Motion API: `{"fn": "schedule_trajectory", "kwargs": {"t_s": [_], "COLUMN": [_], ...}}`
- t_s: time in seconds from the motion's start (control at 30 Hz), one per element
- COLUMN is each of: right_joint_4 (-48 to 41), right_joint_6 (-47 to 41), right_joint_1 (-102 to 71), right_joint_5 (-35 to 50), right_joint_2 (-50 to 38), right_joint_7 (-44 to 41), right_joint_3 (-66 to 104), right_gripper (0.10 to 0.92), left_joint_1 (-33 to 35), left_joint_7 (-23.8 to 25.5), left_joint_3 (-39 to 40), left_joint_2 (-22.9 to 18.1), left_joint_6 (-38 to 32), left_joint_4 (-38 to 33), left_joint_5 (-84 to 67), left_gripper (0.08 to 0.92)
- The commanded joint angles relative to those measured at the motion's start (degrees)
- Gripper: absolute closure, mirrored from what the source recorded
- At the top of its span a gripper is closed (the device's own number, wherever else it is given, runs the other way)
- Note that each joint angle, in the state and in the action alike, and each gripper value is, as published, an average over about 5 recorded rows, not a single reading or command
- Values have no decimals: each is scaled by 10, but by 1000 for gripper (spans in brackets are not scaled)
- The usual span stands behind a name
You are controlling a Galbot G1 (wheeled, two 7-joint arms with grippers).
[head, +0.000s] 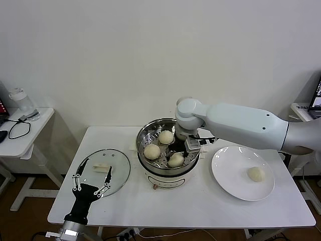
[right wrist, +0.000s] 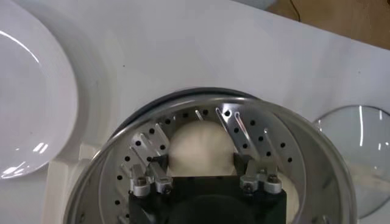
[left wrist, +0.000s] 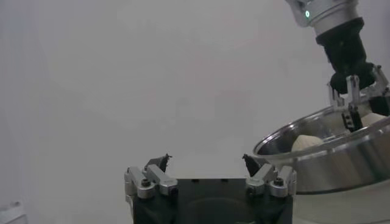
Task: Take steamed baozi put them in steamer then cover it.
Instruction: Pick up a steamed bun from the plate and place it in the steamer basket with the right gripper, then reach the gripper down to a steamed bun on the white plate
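Note:
The steamer [head: 144,138] stands mid-table with three steamed baozi inside: one at the back [head: 166,136], one at the left [head: 152,151], one at the front [head: 175,160]. My right gripper [head: 186,149] reaches down into the basket. In the right wrist view its open fingers [right wrist: 162,163] stand close on either side of a baozi [right wrist: 201,143] resting on the perforated floor [right wrist: 244,128]. A fourth baozi [head: 256,173] lies on the white plate [head: 231,173]. The cover [head: 118,163] lies flat left of the steamer. My left gripper [head: 95,169] hovers open and empty over its near edge.
A side table [head: 20,138] with a water bottle [head: 20,100] and cables stands at the far left. The plate [right wrist: 30,103] sits right of the steamer [right wrist: 292,140]. The left wrist view shows the steamer wall [left wrist: 329,155] and the right gripper [left wrist: 353,109] above it.

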Motion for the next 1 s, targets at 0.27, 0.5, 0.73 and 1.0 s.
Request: {"fn": "schedule_trajectory", "kwargs": {"t_s": [0.27,0.5,0.73,1.0], "right_joint_4": [5,-11,-135,-258], "right_joint_6": [-7,-111,-361,-469], "right_joint_1": [-4,7,15,-41], "right_joint_5": [6,123,305,361], "right_joint_2": [-20,-112,-228,-300], "right_joint_7": [-15,-52,-53,-65], "right_joint_3": [55,140,163,156], "right_gripper": [203,203,203,203], "left_joint_1": [-3,-5,-6,-7], "left_joint_7": [0,0,0,0], "left_joint_3": [-1,-1,4,7], "left_joint_2": [1,0,0,2], "left_joint_6": [0,2,5,7], "left_joint_4": [4,5,2,4], "left_joint_5": [-1,-2,-1,0], "left_gripper": [177,177,177,177]}}
